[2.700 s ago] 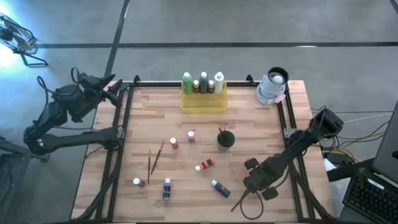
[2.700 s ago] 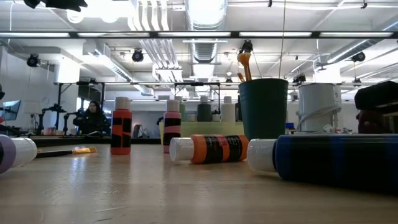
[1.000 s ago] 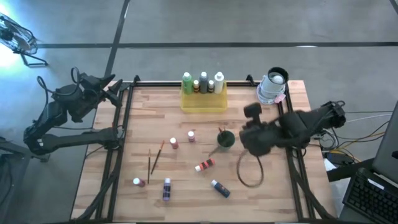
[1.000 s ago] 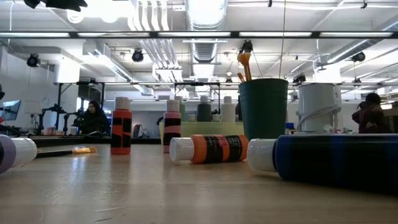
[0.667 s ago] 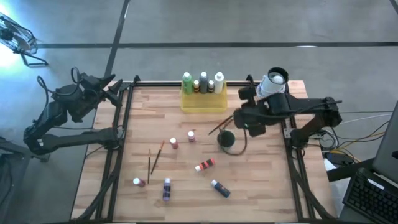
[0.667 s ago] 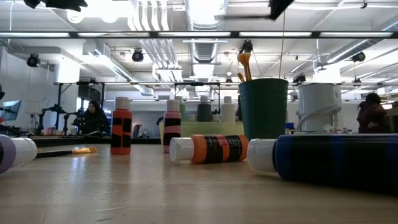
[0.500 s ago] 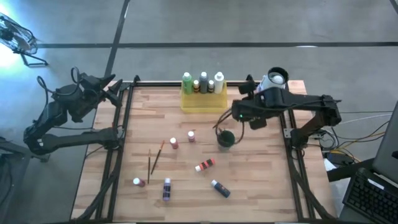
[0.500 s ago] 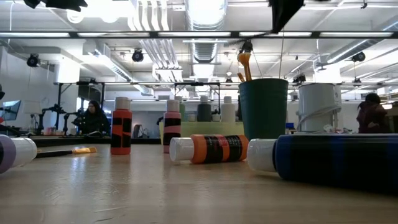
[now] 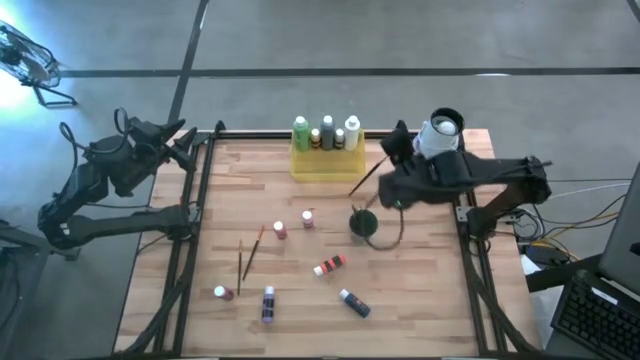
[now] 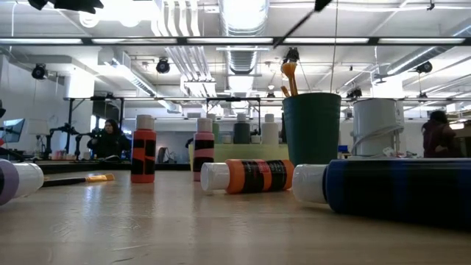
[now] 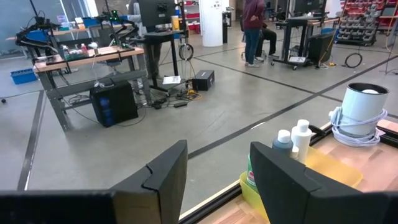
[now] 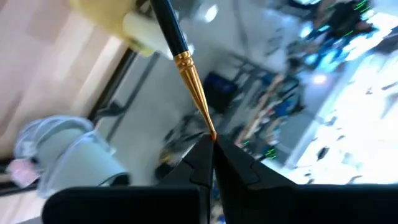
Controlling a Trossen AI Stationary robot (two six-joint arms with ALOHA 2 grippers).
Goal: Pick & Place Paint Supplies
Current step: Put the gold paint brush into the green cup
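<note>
My right gripper (image 9: 391, 166) hangs high over the table's right half, just beyond the dark green cup (image 9: 363, 222), shut on a thin paintbrush (image 12: 186, 68). In the low view the brush (image 10: 296, 27) slants well above the cup (image 10: 312, 126), which has other brushes standing in it. Small paint bottles lie and stand on the wood: red (image 9: 330, 265), blue (image 9: 354, 302), purple (image 9: 268, 305). Two loose brushes (image 9: 250, 252) lie flat to their left. My left gripper (image 11: 214, 180) is open with nothing in it, off the table's far left corner (image 9: 185, 140). My right gripper pinches the brush's orange-brown tapered end (image 12: 208, 127), past the gold band, between its two fingertips (image 12: 198, 163). The dark shaft runs straight out ahead of the fingers, in line with them. The brush is clear of the table, slanting down toward the cup.
A translucent yellow tray (image 9: 327, 165) holding upright bottles stands at the far edge. A white cylinder (image 9: 440, 138) wrapped with cable sits at the far right corner. A dark cable loop (image 9: 388, 232) hangs by the cup. Bare wood lies along the near edge.
My right gripper has swung up from low over the table's near right part toward the far edge and a little left, past the cup, rolling its wrist as it went. The brush has gone with it, held clear of the table and turned to a new slant.
</note>
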